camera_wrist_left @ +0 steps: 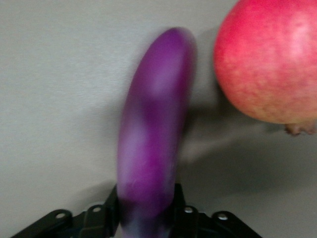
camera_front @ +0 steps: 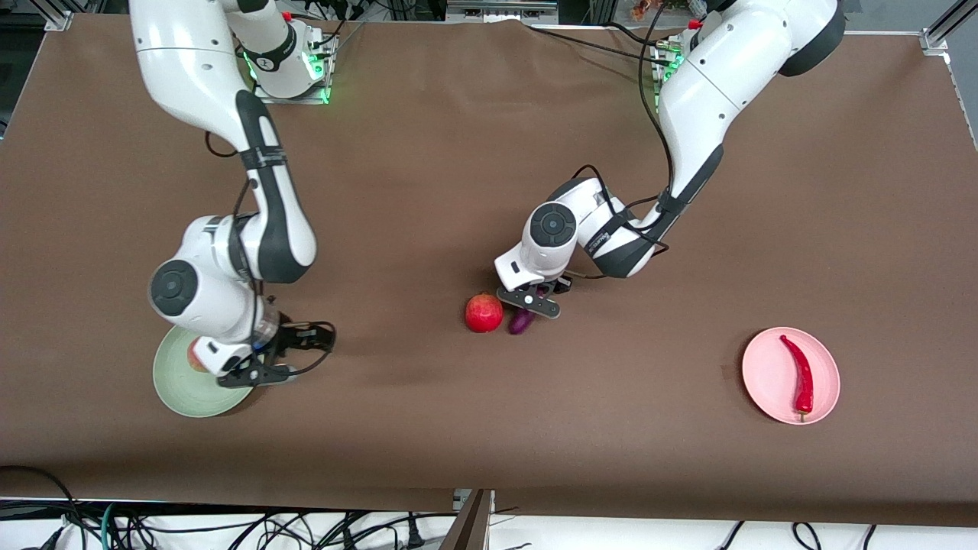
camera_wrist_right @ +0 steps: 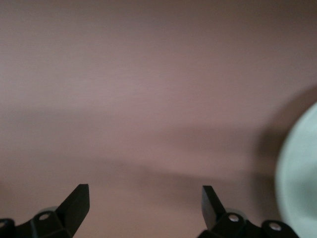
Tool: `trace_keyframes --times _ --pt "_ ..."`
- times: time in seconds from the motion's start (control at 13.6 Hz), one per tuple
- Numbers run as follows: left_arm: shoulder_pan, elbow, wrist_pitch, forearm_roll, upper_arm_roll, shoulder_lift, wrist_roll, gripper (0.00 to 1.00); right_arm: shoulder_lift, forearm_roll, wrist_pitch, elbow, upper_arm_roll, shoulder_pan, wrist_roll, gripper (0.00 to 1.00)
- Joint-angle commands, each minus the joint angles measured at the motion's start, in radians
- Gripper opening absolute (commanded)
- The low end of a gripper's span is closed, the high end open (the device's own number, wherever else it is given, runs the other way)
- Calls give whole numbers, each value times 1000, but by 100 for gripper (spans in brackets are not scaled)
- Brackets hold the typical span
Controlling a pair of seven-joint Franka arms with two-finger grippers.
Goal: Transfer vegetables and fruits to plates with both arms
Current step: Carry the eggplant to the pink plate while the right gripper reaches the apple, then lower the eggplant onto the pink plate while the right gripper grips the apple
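Observation:
The purple eggplant (camera_front: 522,321) lies mid-table beside the red pomegranate (camera_front: 484,312). My left gripper (camera_front: 544,294) is down on it. In the left wrist view its black fingers are closing on both sides of the eggplant (camera_wrist_left: 151,148), with the pomegranate (camera_wrist_left: 270,59) close beside. The peach (camera_front: 196,357) sits on the pale green plate (camera_front: 179,389), partly hidden by the right arm's hand. My right gripper (camera_front: 309,340) hangs open and empty (camera_wrist_right: 145,198) over the bare table just off that plate's rim (camera_wrist_right: 299,183). The red chili (camera_front: 800,374) lies on the pink plate (camera_front: 756,374).
A brown cloth covers the table (camera_front: 489,428). Cables trail along the table's near edge (camera_front: 229,527) and by the arm bases (camera_front: 596,46).

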Motion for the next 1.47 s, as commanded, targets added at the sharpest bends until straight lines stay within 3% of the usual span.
trace_keyframes --times 0.0,0.15,0.44,0.66,0.88,1.39 --pt "29 -8 -141 13 -7 -85 -13 0 -17 145 4 -14 -4 55 45 100" --pt "59 -4 -233 9 -7 -151 -9 0 -12 248 42 -14 -4 124 76 100" --pt "249 -3 -306 12 -6 -248 95 0 46 250 292 -14 -4 299 319 100" --pt "447 25 -292 26 0 -237 291 0 104 250 430 -14 -4 379 369 100" --pt "573 40 -225 29 13 -198 474 0 131 247 464 -14 -6 414 370 100" --pt "627 22 -50 41 94 -124 551 2 154 231 473 -14 -6 450 375 100"
